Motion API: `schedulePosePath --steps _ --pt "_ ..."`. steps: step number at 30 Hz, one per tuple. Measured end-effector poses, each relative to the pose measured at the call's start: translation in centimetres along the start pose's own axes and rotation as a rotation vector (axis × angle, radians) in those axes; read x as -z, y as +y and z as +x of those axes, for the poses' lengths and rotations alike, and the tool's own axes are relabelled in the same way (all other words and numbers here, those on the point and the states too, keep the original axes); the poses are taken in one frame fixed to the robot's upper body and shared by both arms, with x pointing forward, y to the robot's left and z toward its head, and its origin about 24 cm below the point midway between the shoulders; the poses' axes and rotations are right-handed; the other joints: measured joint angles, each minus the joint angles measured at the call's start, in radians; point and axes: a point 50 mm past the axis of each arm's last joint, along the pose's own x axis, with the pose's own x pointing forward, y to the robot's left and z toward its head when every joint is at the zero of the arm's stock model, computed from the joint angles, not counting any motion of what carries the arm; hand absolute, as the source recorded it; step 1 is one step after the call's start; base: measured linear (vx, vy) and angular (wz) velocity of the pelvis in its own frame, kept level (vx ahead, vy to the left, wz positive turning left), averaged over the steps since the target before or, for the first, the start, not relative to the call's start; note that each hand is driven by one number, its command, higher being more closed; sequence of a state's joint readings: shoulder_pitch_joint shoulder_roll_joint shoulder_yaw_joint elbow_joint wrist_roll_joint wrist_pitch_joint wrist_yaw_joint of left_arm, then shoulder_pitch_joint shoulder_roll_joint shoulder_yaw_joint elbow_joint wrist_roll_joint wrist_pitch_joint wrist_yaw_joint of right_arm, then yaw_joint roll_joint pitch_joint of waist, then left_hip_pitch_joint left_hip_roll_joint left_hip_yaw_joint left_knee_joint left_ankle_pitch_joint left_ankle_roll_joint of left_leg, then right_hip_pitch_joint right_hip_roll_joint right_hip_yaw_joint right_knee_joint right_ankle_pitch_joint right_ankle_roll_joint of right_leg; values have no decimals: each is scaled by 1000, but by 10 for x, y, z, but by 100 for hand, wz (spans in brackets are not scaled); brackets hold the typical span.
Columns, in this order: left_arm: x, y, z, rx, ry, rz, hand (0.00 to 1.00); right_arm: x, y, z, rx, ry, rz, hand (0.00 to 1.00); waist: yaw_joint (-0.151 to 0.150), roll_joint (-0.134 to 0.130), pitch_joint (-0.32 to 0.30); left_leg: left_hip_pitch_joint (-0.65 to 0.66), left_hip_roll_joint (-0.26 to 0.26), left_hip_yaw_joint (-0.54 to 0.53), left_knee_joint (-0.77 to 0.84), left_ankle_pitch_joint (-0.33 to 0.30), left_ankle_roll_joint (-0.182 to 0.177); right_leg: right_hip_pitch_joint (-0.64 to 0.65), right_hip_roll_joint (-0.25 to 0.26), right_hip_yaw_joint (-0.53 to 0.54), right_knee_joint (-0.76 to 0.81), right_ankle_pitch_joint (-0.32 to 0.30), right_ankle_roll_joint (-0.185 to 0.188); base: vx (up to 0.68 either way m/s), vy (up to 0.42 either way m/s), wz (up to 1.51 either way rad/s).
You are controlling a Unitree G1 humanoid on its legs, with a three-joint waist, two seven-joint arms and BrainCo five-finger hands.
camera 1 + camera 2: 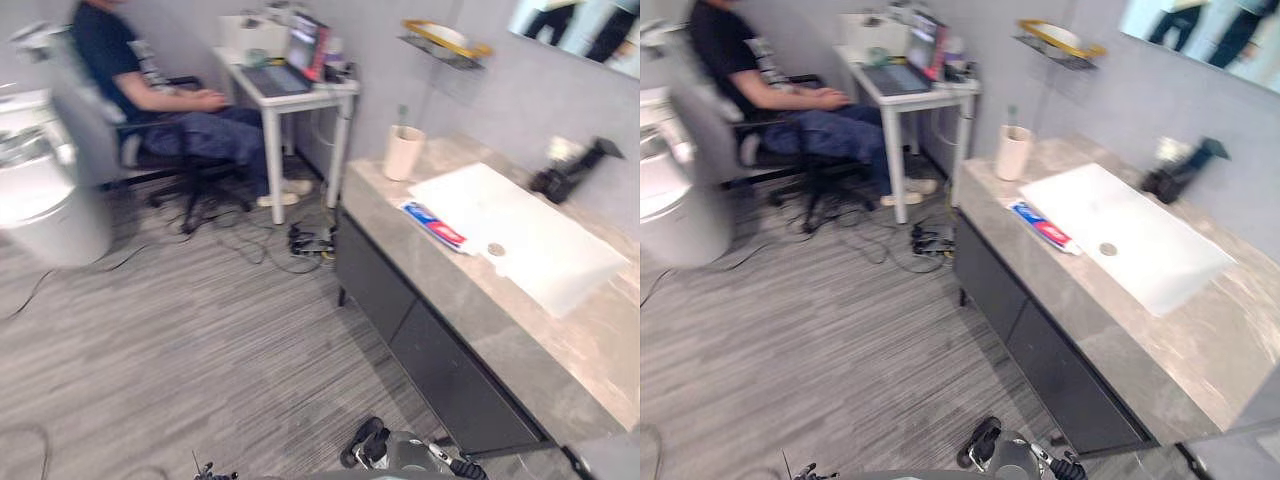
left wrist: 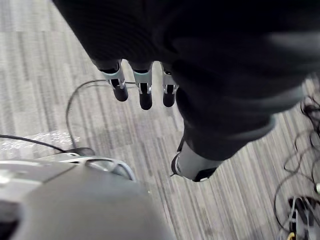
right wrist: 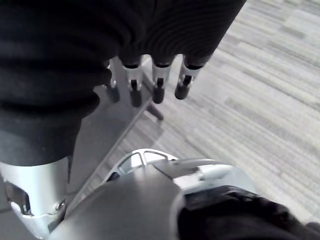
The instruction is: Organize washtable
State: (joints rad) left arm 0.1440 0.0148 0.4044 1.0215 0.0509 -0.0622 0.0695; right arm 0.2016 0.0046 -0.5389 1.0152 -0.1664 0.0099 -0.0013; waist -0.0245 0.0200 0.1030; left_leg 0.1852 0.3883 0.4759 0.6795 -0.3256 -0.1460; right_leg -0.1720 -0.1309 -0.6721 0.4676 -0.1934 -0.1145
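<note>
The washtable (image 1: 440,282) stands to the right of the scene, well apart from both hands, so the step in hand is judged to be the approach; nothing on it is yet within reach. The left hand (image 2: 144,91) and the right hand (image 3: 158,86) are seen hanging over the striped floor, fingers straight and slightly apart, with nothing held in either.

A square stance in front of the counter is called for before any arm is raised, since the counter is met at a slant from here. The toothpaste tube (image 1: 435,224) is probably best dealt with first. It lies loose at the left rim of the white basin (image 1: 530,240) and could be knocked into the bowl by a careless reach. It should be taken from above, across its width, and the beige cup (image 1: 404,153) at the far end of the counter, which looks tall and easy to tip, should be left undisturbed while this is done.

Several things cannot be made out. Whether the tube rests on the basin's rim or just beside it is not clear. The dark object (image 1: 572,170) at the far right of the basin is blurred, and whether it is a tap or an appliance cannot be told. The slim thing standing in the cup is taken for a toothbrush, no more. The near end of the counter is cut off at the frame's edge, so anything lying there goes unseen.
</note>
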Motion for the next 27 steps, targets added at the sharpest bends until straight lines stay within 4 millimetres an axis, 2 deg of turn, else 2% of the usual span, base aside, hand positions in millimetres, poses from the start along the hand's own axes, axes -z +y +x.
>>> schedulePosePath --steps 1,2,3,5,6,9,10,11,12,13,14,16,17,18,19,20,21,22,23,24,25,26,27 --pt "-7 -12 -1 15 -28 -52 0 -2 -6 0 15 -6 -6 0 9 19 6 -152 108 -102 359 100 49 16 72 49 5 -42 -10 496 -251 -162" --pt "-11 -12 -1 11 -45 -76 0 0 -4 0 13 2 0 0 11 16 9 -207 142 -111 502 97 51 37 95 86 4 -56 -20 490 -232 -144" --pt "-14 -8 0 -3 -58 -96 0 3 -1 0 8 19 2 0 11 -1 14 -232 152 -98 547 94 47 65 105 112 -11 -62 -20 372 -160 -97" --pt "-16 -2 0 -37 -68 -112 0 3 1 0 13 27 1 0 16 -19 5 -285 150 -57 468 93 47 113 131 176 -73 -65 2 266 -104 -76" --pt "-15 -2 0 -40 -65 -122 0 1 0 1 14 21 -2 0 16 -15 4 -297 147 -56 431 93 47 120 139 192 -90 -61 8 237 4 -79" --pt "-11 1 -1 -67 -45 -141 0 -20 3 6 7 -21 -22 0 16 -6 3 -311 91 -106 157 90 41 154 167 306 -174 -9 26 298 84 -112" --pt "-7 4 -1 -77 -29 -149 0 -30 10 8 -10 -39 -42 0 16 -6 3 -307 75 -156 21 89 35 151 169 363 -186 2 39 166 128 -110" --pt "-5 5 -1 -82 -20 -160 0 -36 12 9 -16 -55 -51 0 16 -5 3 -307 67 -196 -38 89 34 147 169 392 -186 4 44 192 201 -164" --pt "2 6 -1 -95 8 -182 0 -45 16 10 -21 -81 -69 0 20 -2 2 -305 46 -333 -146 89 35 131 166 476 -166 -1 73 177 269 -141" --pt "4 6 -1 -101 18 -183 0 -48 17 10 -24 -89 -82 0 25 0 2 -298 41 -383 -172 89 36 122 165 512 -150 -10 89 196 387 -205" --pt "10 7 -2 -111 40 -182 0 -49 18 10 -27 -98 -105 0 39 2 1 -283 16 -531 -192 91 47 89 155 598 -89 -37 127 137 373 -152" --pt "15 6 -4 -105 49 -172 0 -46 12 10 -19 -96 -149 0 35 17 -10 -284 -17 -684 -171 81 64 45 138 670 -21 -77 165 65 480 -124" --pt "16 3 -5 -98 51 -169 0 -44 9 10 -14 -94 -164 0 35 26 -17 -283 -28 -718 -173 83 59 31 130 685 2 -87 181 66 674 -86" --pt "16 -2 -5 -79 49 -150 0 -32 1 8 1 -64 -172 0 33 51 -35 -282 -53 -747 -187 58 -69 1 107 719 55 -113 222 73 586 -45" --pt "14 -1 -4 -74 38 -124 0 -21 -3 6 11 -41 -151 0 8 30 -54 -271 -98 -714 -202 -31 -110 -34 42 738 95 -130 271 91 598 -19" --pt "9 3 -3 -77 22 -105 0 -17 2 5 -1 -29 -142 0 -12 6 -55 -276 -131 -690 -200 -52 -105 -42 3 747 101 -129 285 68 474 -8" --pt "1 9 0 -85 -3 -81 0 -10 9 4 -12 -9 -112 0 -14 -30 -49 -272 -186 -649 -165 -51 -100 -37 -50 757 103 -111 291 53 533 -37" --pt "-1 9 0 -80 -13 -64 0 -8 10 3 -12 -4 -97 0 -8 -39 -46 -252 -212 -600 -140 -56 -90 -29 -92 722 102 -66 253 -13 480 -101" --pt "-2 4 0 -58 -21 -39 0 -10 4 3 2 -17 -96 0 8 -29 -39 -202 -228 -522 -133 -66 -70 -28 -153 610 127 11 150 -53 473 -111" --pt "-1 2 -1 -47 -23 -19 0 -9 3 2 5 -18 -98 0 11 -28 -37 -181 -243 -490 -137 -65 -48 -31 -184 536 135 49 110 -119 507 -122" --pt "-3 -5 -1 -15 -38 21 0 -14 -5 4 21 -27 -113 0 12 -18 -42 -142 -265 -432 -170 -64 19 -23 -245 399 151 81 102 -170 566 -110" --pt "-7 -8 -1 8 -59 42 0 -15 -2 4 10 -35 -124 0 12 -39 -31 -112 -306 -378 -198 -74 82 -37 -266 326 317 9 191 -191 506 -114" --pt "-8 -10 0 20 -61 36 0 -14 1 4 -10 -32 -135 0 12 -36 -30 -113 -322 -349 -204 -72 103 -14 -193 320 351 -89 234 -154 319 -78"
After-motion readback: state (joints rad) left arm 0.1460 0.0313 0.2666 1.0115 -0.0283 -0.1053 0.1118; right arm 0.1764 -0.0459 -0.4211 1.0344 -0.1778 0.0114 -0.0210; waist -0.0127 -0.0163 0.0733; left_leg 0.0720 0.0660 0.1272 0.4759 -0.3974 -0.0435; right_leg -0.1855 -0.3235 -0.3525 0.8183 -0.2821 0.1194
